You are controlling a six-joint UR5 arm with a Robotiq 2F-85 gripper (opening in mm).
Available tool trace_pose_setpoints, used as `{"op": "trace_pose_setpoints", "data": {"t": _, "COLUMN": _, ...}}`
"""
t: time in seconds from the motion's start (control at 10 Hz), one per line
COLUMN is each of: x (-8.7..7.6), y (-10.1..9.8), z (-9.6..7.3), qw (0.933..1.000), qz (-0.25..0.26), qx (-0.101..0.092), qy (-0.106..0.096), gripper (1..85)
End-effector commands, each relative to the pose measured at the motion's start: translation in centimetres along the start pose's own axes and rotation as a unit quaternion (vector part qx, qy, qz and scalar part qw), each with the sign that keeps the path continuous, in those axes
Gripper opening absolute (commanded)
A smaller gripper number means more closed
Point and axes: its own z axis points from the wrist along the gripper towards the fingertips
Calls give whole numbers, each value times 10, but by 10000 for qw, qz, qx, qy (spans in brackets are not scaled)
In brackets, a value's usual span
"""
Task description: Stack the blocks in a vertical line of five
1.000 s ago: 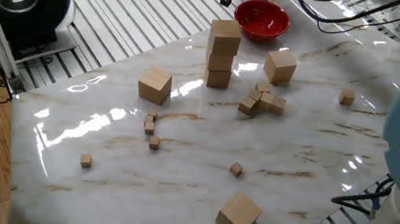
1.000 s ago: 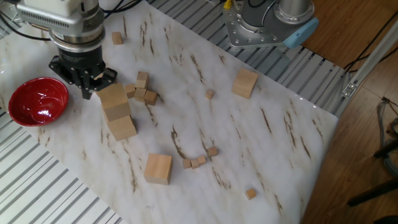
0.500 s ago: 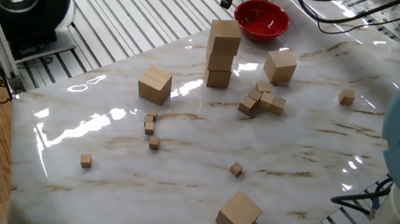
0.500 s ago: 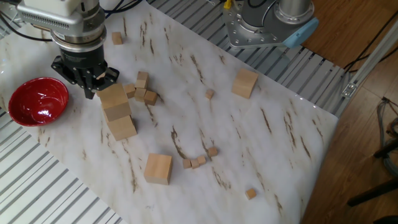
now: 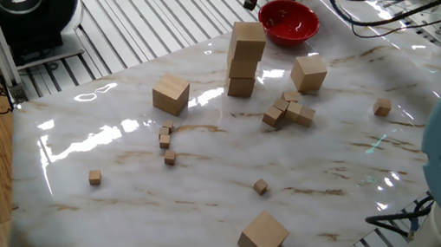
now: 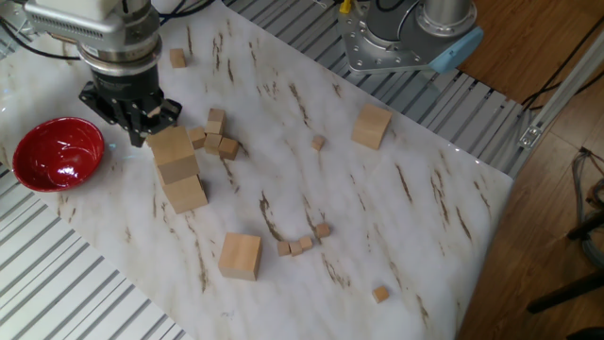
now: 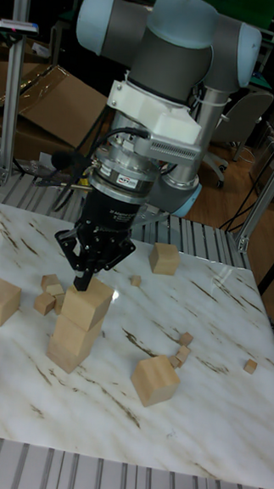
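Jaws of the gripper (image 7: 87,282) are shut above the stack (image 7: 78,325); lift straight, then fetch the 4 o'clock block (image 7: 155,380).

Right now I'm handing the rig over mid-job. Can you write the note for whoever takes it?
Claw: right at the top block of the stack, empty as far as I can see; it is shut.
Stack: three large blocks high, upright, near the red bowl.
Loose large blocks: one beside the stack, one further out, one by the table edge nearest the robot base.
Done: three of five.
Left: add two more large blocks. Ignore the tiny cubes scattered about.
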Motion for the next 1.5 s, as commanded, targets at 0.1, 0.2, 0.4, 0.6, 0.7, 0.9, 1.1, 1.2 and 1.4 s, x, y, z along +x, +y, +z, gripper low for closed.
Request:
{"op": "trace_pose_setpoints", "data": {"t": 0.1, "x": 17, "y": -44, "z": -7, "qw": 9992, "qz": -395, "qx": -68, "qy": 17, "gripper": 10}}
{"op": "trace_pose_setpoints", "data": {"t": 0.2, "x": 25, "y": -64, "z": -4, "qw": 9982, "qz": -602, "qx": -9, "qy": 8, "gripper": 10}}
{"op": "trace_pose_setpoints", "data": {"t": 0.4, "x": 44, "y": -88, "z": 5, "qw": 9962, "qz": -873, "qx": -52, "qy": -63, "gripper": 10}}
{"op": "trace_pose_setpoints", "data": {"t": 0.6, "x": 67, "y": -88, "z": 20, "qw": 9963, "qz": -689, "qx": -433, "qy": -270, "gripper": 10}}
{"op": "trace_pose_setpoints", "data": {"t": 0.7, "x": 75, "y": -79, "z": 28, "qw": 9954, "qz": -511, "qx": -691, "qy": -415, "gripper": 10}}
{"op": "trace_pose_setpoints", "data": {"t": 0.9, "x": 90, "y": -100, "z": 46, "qw": 9923, "qz": -1069, "qx": -291, "qy": -558, "gripper": 23}}
{"op": "trace_pose_setpoints", "data": {"t": 1.1, "x": 104, "y": -114, "z": 59, "qw": 9869, "qz": -1521, "qx": -50, "qy": -526, "gripper": 163}}
{"op": "trace_pose_setpoints", "data": {"t": 1.2, "x": 106, "y": -114, "z": 67, "qw": 9869, "qz": -1522, "qx": -35, "qy": -534, "gripper": 190}}
{"op": "trace_pose_setpoints", "data": {"t": 1.4, "x": 97, "y": -89, "z": 82, "qw": 9853, "qz": -1512, "qx": -310, "qy": -738, "gripper": 377}}
